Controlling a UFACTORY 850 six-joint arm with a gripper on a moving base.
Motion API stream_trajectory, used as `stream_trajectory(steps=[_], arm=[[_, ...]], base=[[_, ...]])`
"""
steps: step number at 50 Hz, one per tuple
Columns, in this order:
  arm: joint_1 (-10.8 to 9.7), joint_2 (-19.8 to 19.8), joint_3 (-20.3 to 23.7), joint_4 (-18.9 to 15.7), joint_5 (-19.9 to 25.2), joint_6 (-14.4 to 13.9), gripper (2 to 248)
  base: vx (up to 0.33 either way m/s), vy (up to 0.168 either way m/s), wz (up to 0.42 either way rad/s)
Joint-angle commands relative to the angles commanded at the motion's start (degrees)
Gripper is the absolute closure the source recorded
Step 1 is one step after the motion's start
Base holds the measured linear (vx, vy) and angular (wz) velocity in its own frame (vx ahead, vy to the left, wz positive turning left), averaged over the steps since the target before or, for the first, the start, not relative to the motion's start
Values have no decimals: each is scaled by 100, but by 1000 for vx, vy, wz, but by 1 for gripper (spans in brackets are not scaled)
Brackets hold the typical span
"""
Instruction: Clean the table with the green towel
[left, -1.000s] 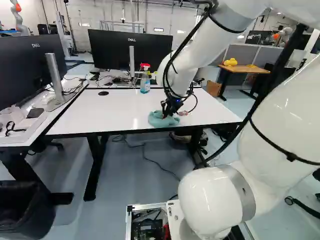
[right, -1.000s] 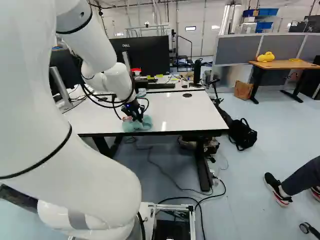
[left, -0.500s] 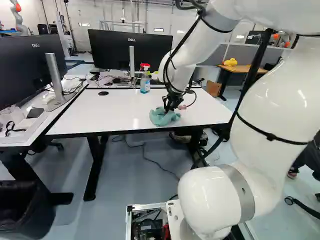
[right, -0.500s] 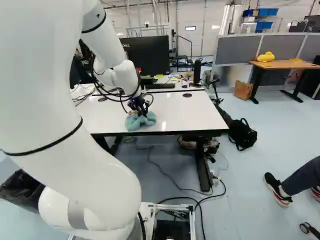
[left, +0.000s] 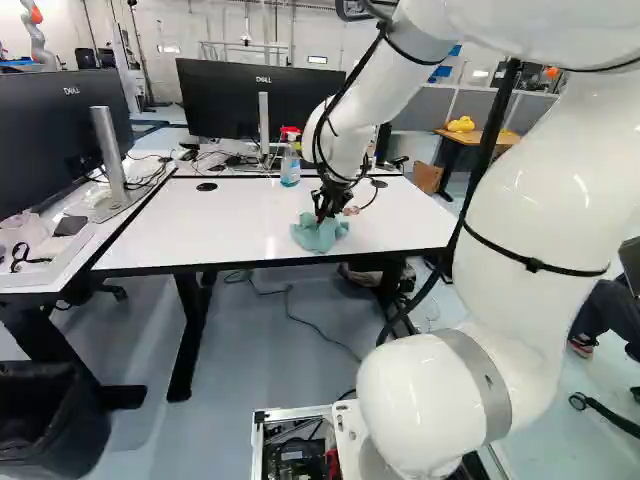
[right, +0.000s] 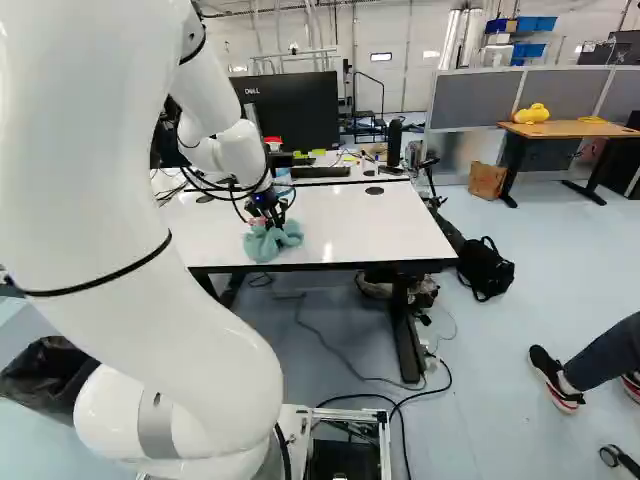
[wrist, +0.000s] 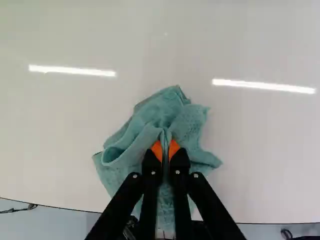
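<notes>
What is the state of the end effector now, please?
End effector: closed on the green towel, a fold of it pinched between the two orange pads.

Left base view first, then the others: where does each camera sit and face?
Left base: behind the arm, to its left, facing the table ahead; arm right of middle.
Right base: behind, to the right, same direction; arm left of middle.
Wrist: looks along the tool onto the towel; two fingers show.
All share towel and table.

Robotics lab: another robot (left: 38, 38), desks (left: 250, 215), monitors (left: 260, 98), cables (right: 330, 350).
</notes>
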Motion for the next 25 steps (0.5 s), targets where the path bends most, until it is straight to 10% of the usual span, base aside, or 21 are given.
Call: stream_trajectory(steps=[25], arm=[[122,670,698,0,0,0,215]], base=[[0,0,0]])
